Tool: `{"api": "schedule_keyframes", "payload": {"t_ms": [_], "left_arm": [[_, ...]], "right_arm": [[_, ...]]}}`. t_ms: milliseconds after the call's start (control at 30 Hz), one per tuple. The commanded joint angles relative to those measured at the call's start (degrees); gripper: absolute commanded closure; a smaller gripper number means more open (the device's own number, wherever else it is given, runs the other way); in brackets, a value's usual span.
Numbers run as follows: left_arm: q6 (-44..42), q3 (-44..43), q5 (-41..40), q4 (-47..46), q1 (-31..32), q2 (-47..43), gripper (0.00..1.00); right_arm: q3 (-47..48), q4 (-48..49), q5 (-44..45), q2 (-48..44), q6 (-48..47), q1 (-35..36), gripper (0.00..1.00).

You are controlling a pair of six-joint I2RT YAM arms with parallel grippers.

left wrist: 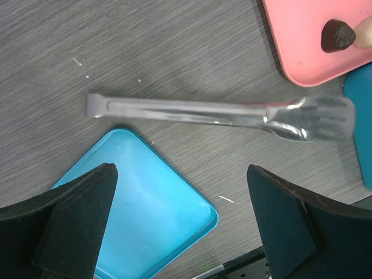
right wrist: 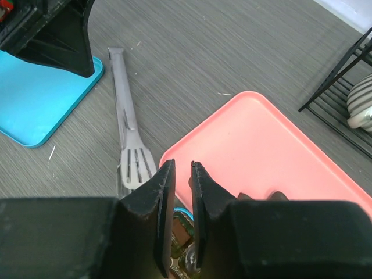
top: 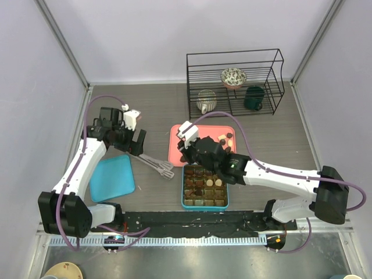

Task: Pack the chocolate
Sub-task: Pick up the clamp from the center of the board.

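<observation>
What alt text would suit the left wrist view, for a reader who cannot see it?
Metal tongs lie on a grey table, between a teal tray below and a pink tray corner bearing a dark chocolate. The left claw stands wide open in the foreground.

On the counter (top: pixel 151 110): tray (top: pixel 212 132) in the middle, box (top: pixel 204 206) just before it, maybe touching. Tongs (top: pixel 154 164) left of box, lid (top: pixel 111 177) further left. Rack (top: pixel 232 54) behind-right. Chocolate (top: pixel 226 138) on tray's right part, more in box.
</observation>
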State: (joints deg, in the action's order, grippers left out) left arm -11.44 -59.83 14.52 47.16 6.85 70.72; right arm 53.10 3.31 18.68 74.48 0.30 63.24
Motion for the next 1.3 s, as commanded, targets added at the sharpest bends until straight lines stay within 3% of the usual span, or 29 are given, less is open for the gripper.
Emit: {"api": "schedule_keyframes", "payload": {"t_ms": [0, 100, 233, 333, 600, 700, 833, 933, 1100, 1267], "left_arm": [[-1.7, 0.6, -0.2, -0.9, 0.2, -1.6, 0.00], [-2.0, 1.2, -0.5, -0.6, 0.2, -1.9, 0.00], [-3.1, 1.9, -3.7, -0.8, 0.2, -1.4, 0.00], [-2.3, 1.5, -3.9, -0.1, -0.1, -2.4, 0.00], [-2.4, -2.1, 1.8, 5.0, -8.8, -5.0, 0.00], [-3.3, -2.7, 2.3, 6.3, -10.4, -5.3, 0.00], [-3.6, -3.1, 3.3, 7.8, -12.6, -5.9, 0.00], [-3.8, -4.0, 5.7, 9.3, -14.8, -5.7, 0.00], [-4.9, -5.8, 11.8, 12.8, -21.2, -3.6, 0.00], [-6.6, -6.4, 12.5, 15.3, -23.8, -3.0, 0.00]], "right_arm": [[-0.3, 2.0, 0.0, 0.8, 1.5, 0.0, 0.78], [-2.2, 3.9, -0.6, 0.8, 2.5, 0.0, 0.77], [-2.1, 5.9, -4.2, 4.1, 1.7, 0.0, 0.64], [1.6, 4.5, -7.4, 9.4, 0.1, 0.0, 0.56], [19.0, -6.9, -15.2, 24.2, -6.5, -0.2, 0.50], [22.9, -8.2, -21.8, 26.3, -5.0, -1.4, 0.49], [27.7, -11.5, -23.9, 29.2, -7.8, -0.9, 0.47], [30.9, -16.4, -19.0, 31.0, -12.8, 2.3, 0.45], [37.1, -25.7, 2.9, 37.1, -16.8, 8.9, 0.43], [40.6, -28.1, 11.5, 41.8, -18.1, 13.4, 0.39]]}}
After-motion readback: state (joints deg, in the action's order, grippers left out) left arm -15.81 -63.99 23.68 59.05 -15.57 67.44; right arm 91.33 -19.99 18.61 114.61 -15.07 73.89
